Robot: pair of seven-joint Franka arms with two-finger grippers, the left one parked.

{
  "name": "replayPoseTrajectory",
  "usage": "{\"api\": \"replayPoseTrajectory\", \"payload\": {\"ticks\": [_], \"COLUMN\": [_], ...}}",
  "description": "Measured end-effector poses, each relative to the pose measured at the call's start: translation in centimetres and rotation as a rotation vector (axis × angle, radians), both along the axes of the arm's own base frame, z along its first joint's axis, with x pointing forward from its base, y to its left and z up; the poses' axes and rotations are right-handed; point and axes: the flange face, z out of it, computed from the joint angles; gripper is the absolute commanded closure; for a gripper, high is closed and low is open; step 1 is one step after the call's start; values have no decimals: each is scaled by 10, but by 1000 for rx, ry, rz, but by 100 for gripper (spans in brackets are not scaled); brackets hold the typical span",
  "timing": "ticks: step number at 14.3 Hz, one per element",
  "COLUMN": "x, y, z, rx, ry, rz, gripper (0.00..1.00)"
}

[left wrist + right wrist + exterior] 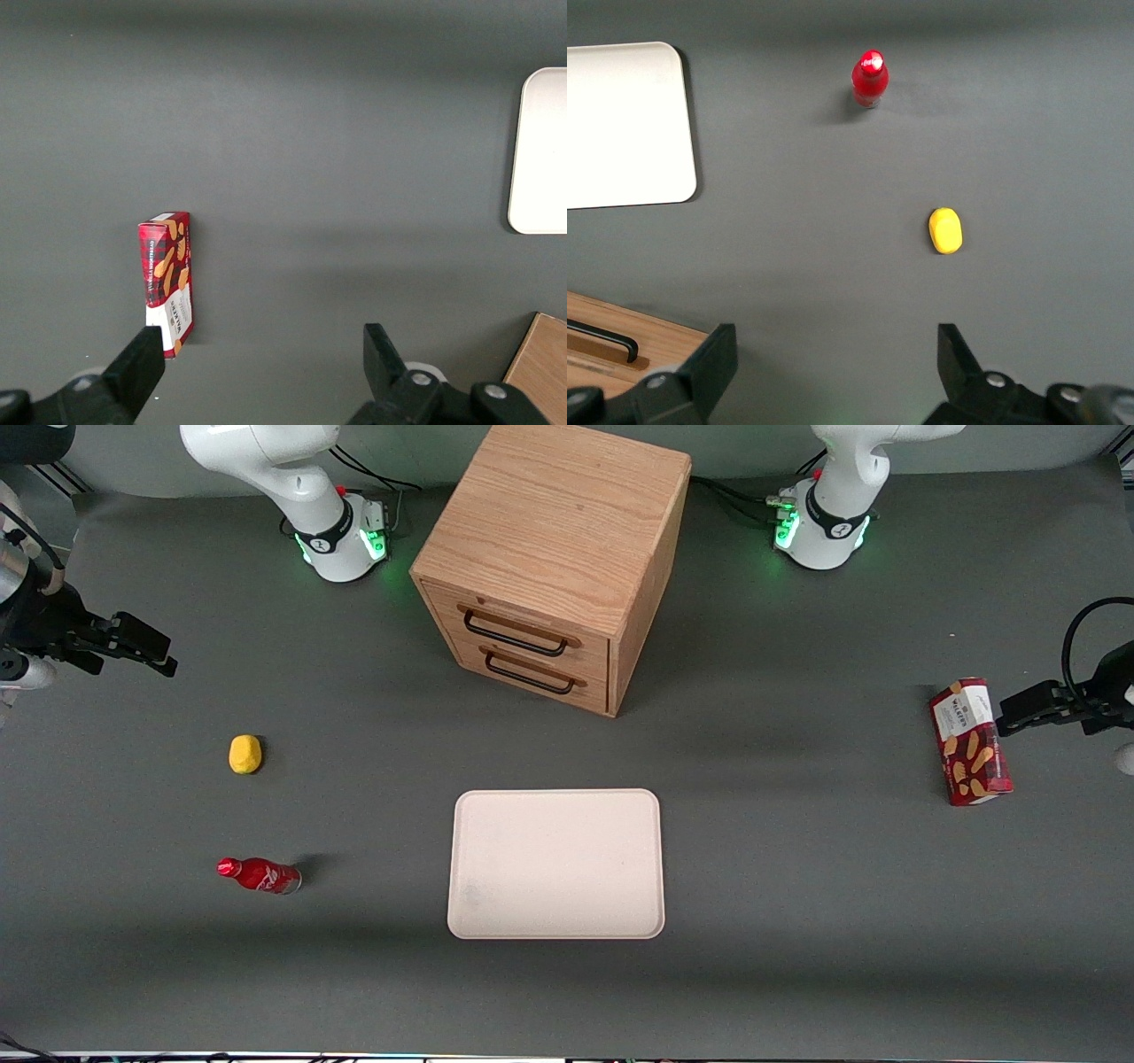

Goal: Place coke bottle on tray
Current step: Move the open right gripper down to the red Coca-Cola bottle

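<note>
The claw [833, 372] hangs released, jaws spread wide, high above the worktop [797, 957] at the working arm's end. The bottle [260, 875] stands upright, nearer the front camera than the claw and the yellow lump [245, 754], well apart from the tray [556, 864]. The claw must descend and travel toward that camera, likely closing across the bottle's vertical axis.

Red tartan biscuit box [970, 741] with printed finger biscuits: white label panel, wording too small to read. Small glossy red coke bottle [260, 875]: white script logo, not legible. Nothing else lettered.
</note>
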Motion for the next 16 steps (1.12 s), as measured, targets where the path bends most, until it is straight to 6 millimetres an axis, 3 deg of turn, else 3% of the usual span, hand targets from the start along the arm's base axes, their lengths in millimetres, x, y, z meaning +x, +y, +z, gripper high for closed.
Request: {"api": "replayPoseTrajectory", "payload": {"ticks": [4,6,11,16], "x": [3,13,73,128], "y": [1,3,18,16], "z": [-4,-7,-21,-65], "rx": [-1,-5,-5,-21], "ry": [7,-3,-14,15], "rz": [0,3,57,208], "gripper": [0,0,0,0]}}
